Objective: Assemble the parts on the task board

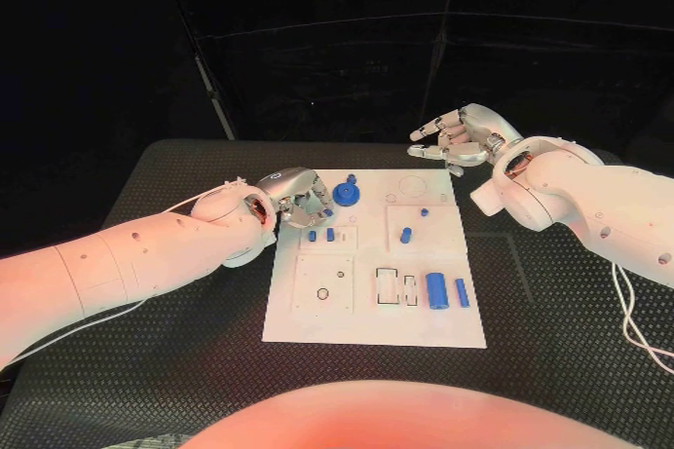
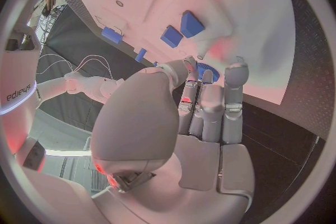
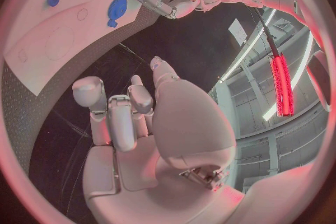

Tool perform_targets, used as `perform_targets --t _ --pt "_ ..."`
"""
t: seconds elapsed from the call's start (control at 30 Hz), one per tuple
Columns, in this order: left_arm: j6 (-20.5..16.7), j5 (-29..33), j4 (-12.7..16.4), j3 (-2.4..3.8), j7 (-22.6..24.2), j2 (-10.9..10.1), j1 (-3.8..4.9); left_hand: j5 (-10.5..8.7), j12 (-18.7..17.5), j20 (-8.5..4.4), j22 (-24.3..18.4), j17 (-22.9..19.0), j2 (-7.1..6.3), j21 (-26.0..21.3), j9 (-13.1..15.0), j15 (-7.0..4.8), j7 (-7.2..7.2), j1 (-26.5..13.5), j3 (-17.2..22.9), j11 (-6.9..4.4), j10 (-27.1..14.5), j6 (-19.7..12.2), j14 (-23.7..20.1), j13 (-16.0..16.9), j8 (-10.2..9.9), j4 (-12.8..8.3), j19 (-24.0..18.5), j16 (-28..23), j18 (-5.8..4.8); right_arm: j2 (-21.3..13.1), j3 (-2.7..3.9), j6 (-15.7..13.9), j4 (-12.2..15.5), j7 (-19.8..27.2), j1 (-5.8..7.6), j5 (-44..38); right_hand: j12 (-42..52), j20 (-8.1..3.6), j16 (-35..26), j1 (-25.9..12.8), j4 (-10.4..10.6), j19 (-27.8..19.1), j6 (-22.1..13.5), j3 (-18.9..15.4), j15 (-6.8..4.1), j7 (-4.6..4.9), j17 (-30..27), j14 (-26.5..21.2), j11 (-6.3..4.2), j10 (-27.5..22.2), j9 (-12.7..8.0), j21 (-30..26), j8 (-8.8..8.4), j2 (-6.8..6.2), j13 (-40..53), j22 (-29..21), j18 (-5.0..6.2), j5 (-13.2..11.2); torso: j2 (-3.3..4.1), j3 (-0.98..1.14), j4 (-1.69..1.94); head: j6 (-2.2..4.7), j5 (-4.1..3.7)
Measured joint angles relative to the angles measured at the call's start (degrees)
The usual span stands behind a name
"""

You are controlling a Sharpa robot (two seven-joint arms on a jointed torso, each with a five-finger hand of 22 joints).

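The white task board (image 1: 377, 313) lies in the middle of the table. At its far left a blue gear (image 1: 347, 194) stands on it. My left hand (image 1: 298, 201) hovers just beside the gear with its fingers stretched toward it, and a small blue peg sits between them; the left wrist view shows the fingertips (image 2: 237, 71) right at the gear (image 2: 209, 73). Two small blue blocks (image 1: 320, 236) sit just nearer than that hand. My right hand (image 1: 457, 135) hangs above the board's far right corner, fingers apart and loosely bent, holding nothing.
Two blue pegs (image 1: 406, 235) stand mid-board on the right. A blue cylinder (image 1: 437, 291) and a thin blue bar (image 1: 461, 292) lie near the front right, beside rectangular slots (image 1: 387, 285). A plate with holes (image 1: 324, 283) fills the front left. Black mat surrounds the board.
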Motion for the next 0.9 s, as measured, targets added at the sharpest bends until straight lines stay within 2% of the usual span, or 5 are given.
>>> perform_targets --t 0.9 --pt "1.92 0.17 -0.65 0.05 -0.06 0.16 0.0 0.23 0.0 0.2 0.01 -0.22 0.15 0.0 0.32 0.0 0.19 -0.13 -0.01 0.0 0.0 -0.18 0.0 0.0 0.08 0.0 -0.2 0.0 0.0 0.01 0.0 0.02 -0.04 0.0 -0.03 0.0 0.0 0.0 0.0 0.0 0.0 0.0 0.0 0.0 0.0 0.0 -0.01 0.0 0.0 0.0 -0.01 0.0 0.0 0.0 0.0 0.0 0.01 0.0 0.01 0.02 -0.01 -0.1 0.01"
